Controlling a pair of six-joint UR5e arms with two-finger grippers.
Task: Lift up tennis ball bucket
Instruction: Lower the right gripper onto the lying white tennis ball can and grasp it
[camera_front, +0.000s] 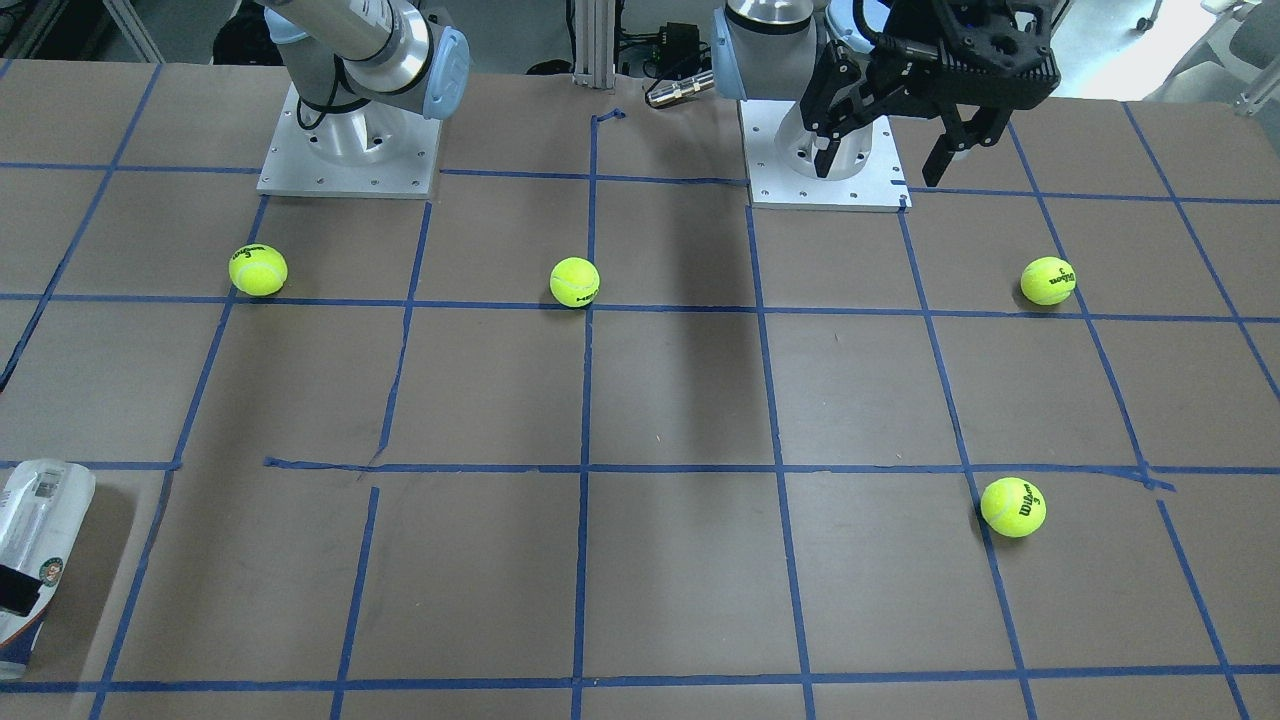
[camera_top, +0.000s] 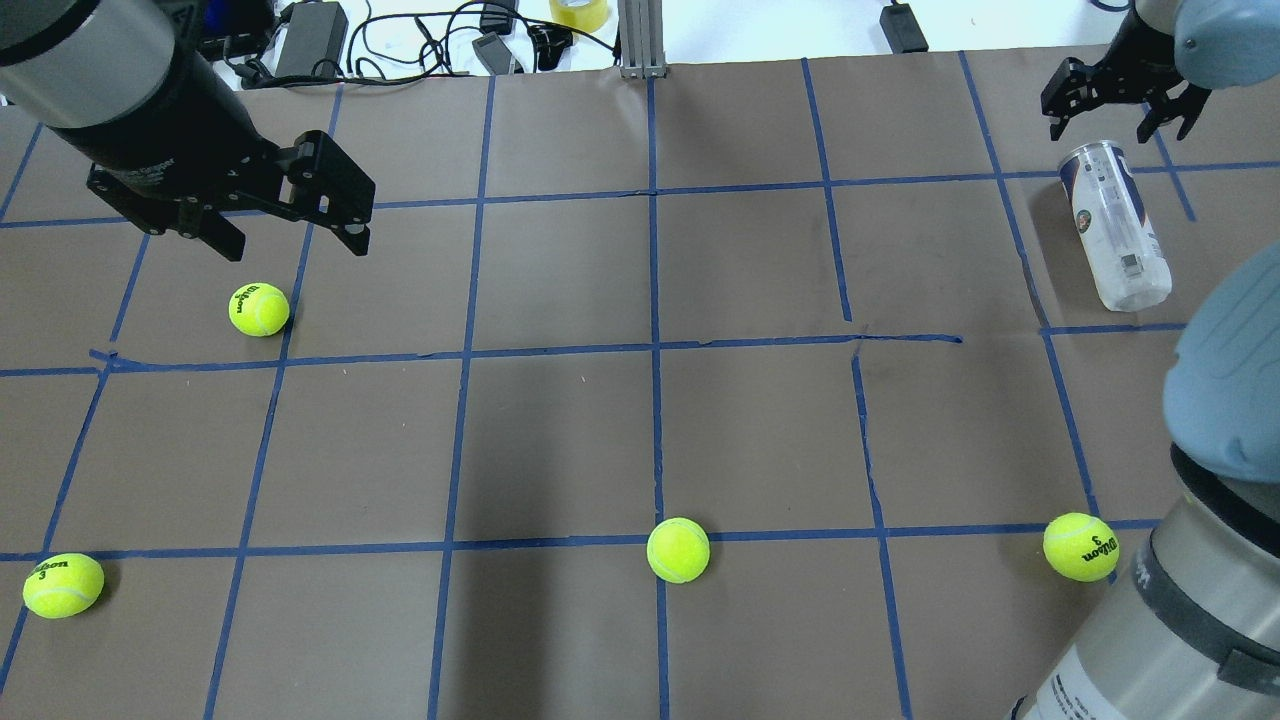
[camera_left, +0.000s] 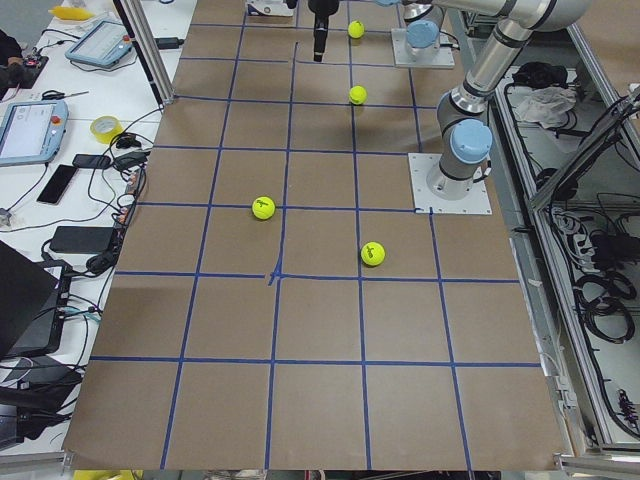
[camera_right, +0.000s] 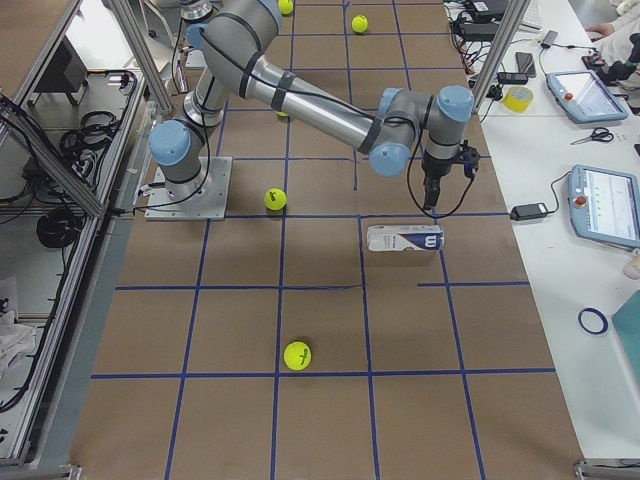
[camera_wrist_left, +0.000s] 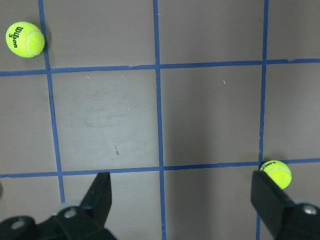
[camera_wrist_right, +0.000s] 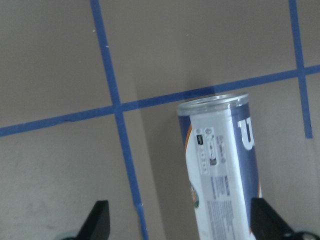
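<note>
Bucket (camera_top: 1115, 225) lies on its side at the worktop's (camera_top: 750, 430) far right. Right gripper (camera_top: 1100, 128) spread apart above its far end. Left gripper (camera_top: 292, 243) spread apart, empty, high above the worktop.

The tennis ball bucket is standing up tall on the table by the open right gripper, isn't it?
Not quite. The tennis ball bucket is lying on its side on the table, not standing up tall, as the overhead exterior view shows. It is by the open right gripper.
</note>
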